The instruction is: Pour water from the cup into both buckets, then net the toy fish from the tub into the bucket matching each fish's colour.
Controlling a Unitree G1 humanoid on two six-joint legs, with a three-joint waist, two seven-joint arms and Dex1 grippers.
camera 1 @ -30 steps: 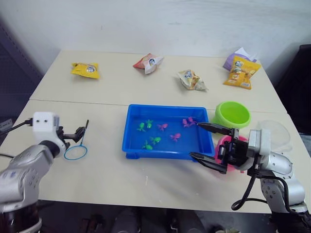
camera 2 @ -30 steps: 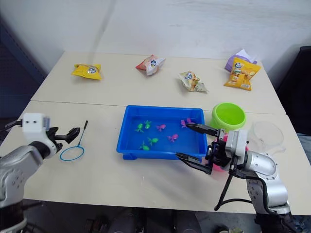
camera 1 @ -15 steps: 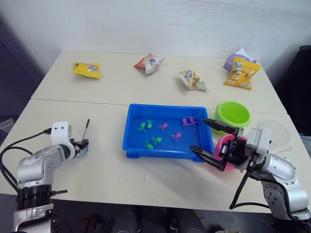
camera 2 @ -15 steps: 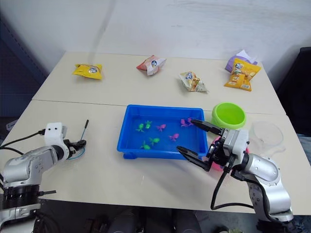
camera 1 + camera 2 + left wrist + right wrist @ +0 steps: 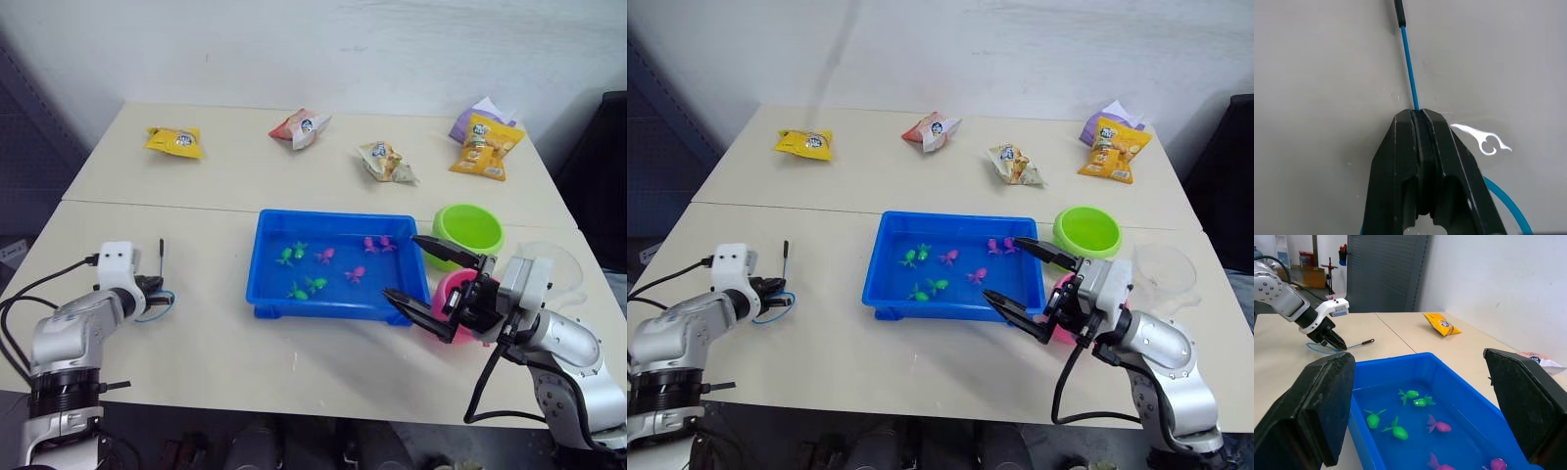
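Observation:
The net lies on the table at the near left, its dark stick handle [image 5: 161, 251] pointing away and its blue hoop [image 5: 164, 300] partly under my left gripper [image 5: 155, 286]. That gripper is shut on the thin blue stem [image 5: 1409, 73] between hoop and handle. The blue tub [image 5: 333, 215] in the middle holds water and several toy fish, green ones [image 5: 294, 253] and pink ones [image 5: 328, 256]. My right gripper [image 5: 402, 265] hangs open over the tub's right end with nothing in it. It partly hides the pink bucket [image 5: 451, 289]. The green bucket [image 5: 468, 230] and the clear cup [image 5: 560, 266] stand to the right.
Snack packets lie along the far side of the table: a yellow one [image 5: 173, 140], a red and white one [image 5: 299, 125], a pale one [image 5: 385, 160] and an orange one [image 5: 487, 142] on a purple one [image 5: 473, 116]. A seam crosses the table behind the tub.
My left gripper came down onto the net and closed on its stem, and the net's handle swung a little to the left. The right gripper stayed open and barely shifted.

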